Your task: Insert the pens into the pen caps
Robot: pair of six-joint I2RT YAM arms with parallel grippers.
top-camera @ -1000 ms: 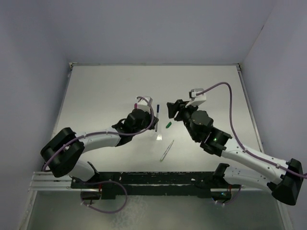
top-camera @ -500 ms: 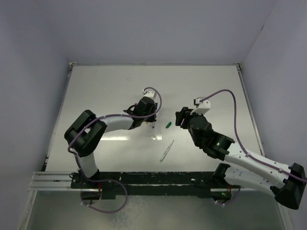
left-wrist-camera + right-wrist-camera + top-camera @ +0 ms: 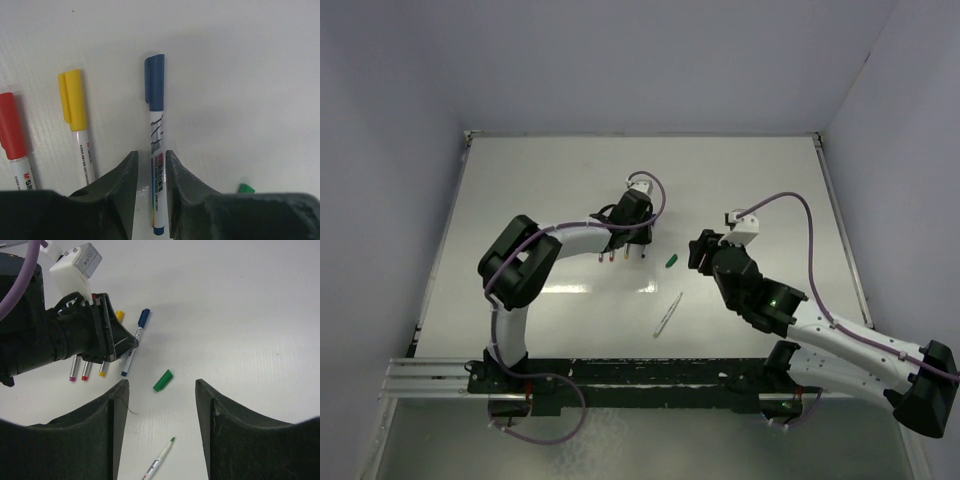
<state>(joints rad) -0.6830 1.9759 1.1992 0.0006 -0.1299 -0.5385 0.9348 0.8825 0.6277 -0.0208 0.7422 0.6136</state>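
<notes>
My left gripper [image 3: 638, 238] [image 3: 151, 156] is open a little and straddles a blue-capped pen [image 3: 156, 130] that lies flat on the table; a gap shows at its left finger. Yellow-capped [image 3: 75, 115] and red-capped [image 3: 12, 132] pens lie parallel to its left. From above, several capped pens lie in a row [image 3: 623, 256]. A loose green cap [image 3: 671, 261] [image 3: 163, 380] lies right of the row. An uncapped green-tipped pen [image 3: 667, 313] [image 3: 160, 459] lies nearer me. My right gripper [image 3: 692, 250] [image 3: 161, 384] is half open and empty to the right of the green cap.
The white table [image 3: 760, 190] is walled at the back and on both sides. My left arm [image 3: 530, 260] curls across the left middle of the table. My right arm [image 3: 820, 325] lies along the right front. A black rail [image 3: 620, 378] runs along the near edge.
My left gripper has swung back and right, and the blue-capped pen now lies on the table beside the other capped pens. My right gripper has drawn back a little toward me.
</notes>
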